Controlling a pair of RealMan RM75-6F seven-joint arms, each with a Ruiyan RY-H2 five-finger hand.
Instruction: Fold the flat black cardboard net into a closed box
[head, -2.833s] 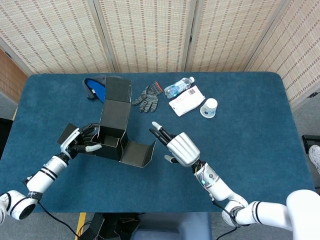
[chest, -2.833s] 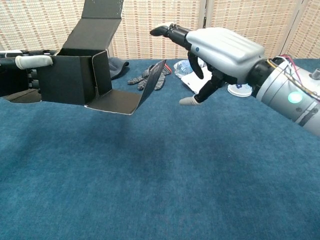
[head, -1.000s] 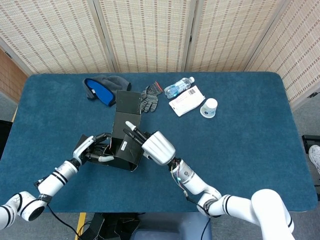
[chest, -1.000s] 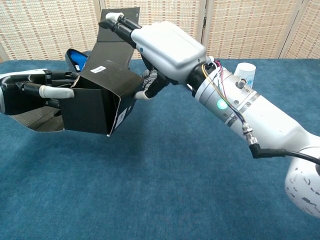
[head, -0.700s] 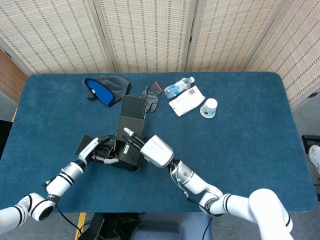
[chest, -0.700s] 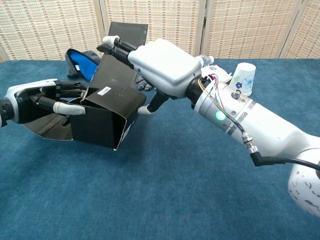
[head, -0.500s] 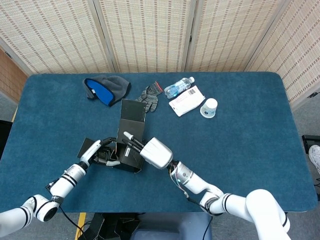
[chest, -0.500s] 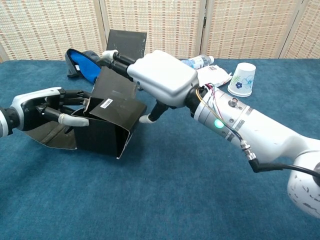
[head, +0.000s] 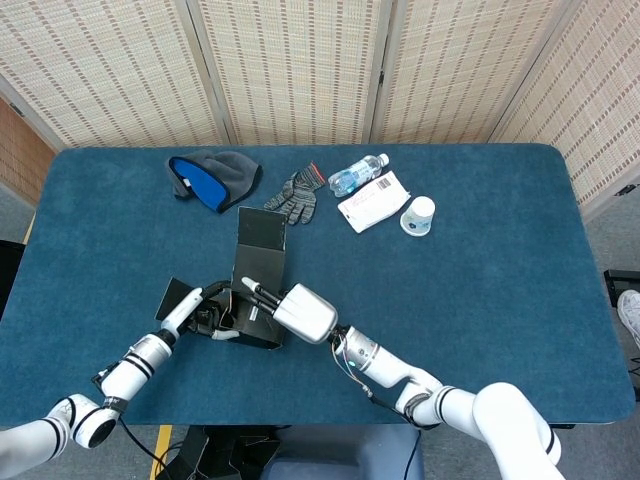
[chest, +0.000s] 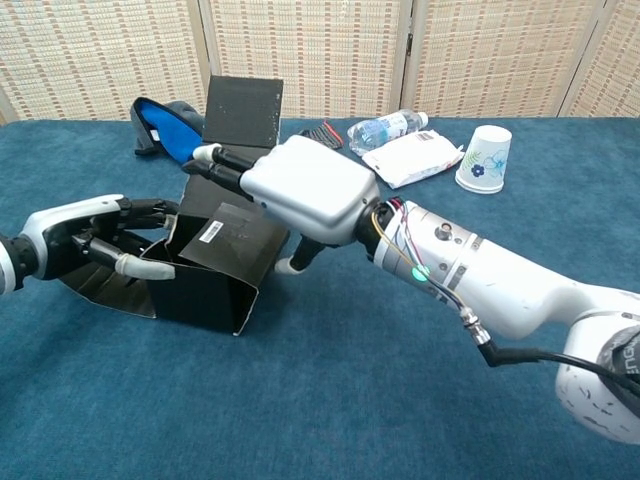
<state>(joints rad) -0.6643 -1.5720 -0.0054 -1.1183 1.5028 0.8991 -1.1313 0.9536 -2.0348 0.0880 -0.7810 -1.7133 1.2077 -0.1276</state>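
Note:
The black cardboard box (head: 256, 304) is partly folded and sits low over the blue table (head: 500, 300), its tall lid flap (head: 261, 229) still upright at the back. In the chest view the box (chest: 205, 285) shows a side flap with a white label (chest: 212, 230) folded over its top. My left hand (chest: 88, 238) grips the box's left wall, fingers above and thumb below. My right hand (chest: 303, 190) is held over the folded flap with straight fingers, its thumb against the right wall. In the head view the left hand (head: 203, 310) and the right hand (head: 299, 312) flank the box.
Along the far side lie a grey and blue cap (head: 207, 178), a grey glove (head: 292, 199), a water bottle (head: 357, 174), a white packet (head: 372, 202) and an upturned paper cup (head: 418, 215). A loose black flap (chest: 105, 285) spreads on the cloth under my left hand.
The right flap, spread out earlier, is now folded over the box top under my right hand. Both hands have brought the box lower and nearer to me.

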